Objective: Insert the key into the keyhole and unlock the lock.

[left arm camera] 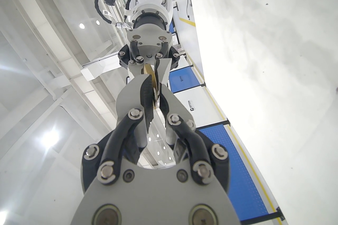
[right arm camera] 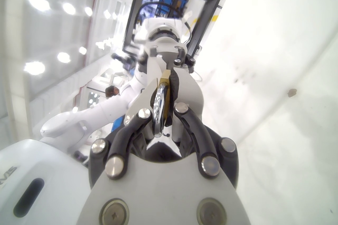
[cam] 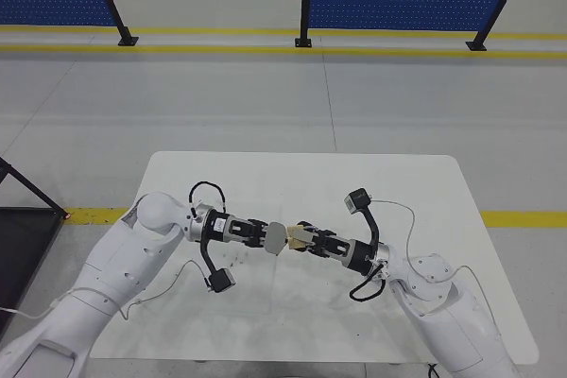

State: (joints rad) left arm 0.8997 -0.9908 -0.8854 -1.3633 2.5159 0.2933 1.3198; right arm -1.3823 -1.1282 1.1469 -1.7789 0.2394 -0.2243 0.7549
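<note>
Above the middle of the white table the two arms meet tip to tip. My right gripper is shut on the brass padlock, whose silver shackle points back toward the wrist. My left gripper is shut on the small key, held in line with the padlock. In the top view the left gripper touches the padlock held by the right gripper. The fingers hide the keyhole, so I cannot tell how far the key is in.
A black frame stands off the table's left side. Blue barriers and a yellow floor line lie beyond the table. Bare tabletop surrounds both arms.
</note>
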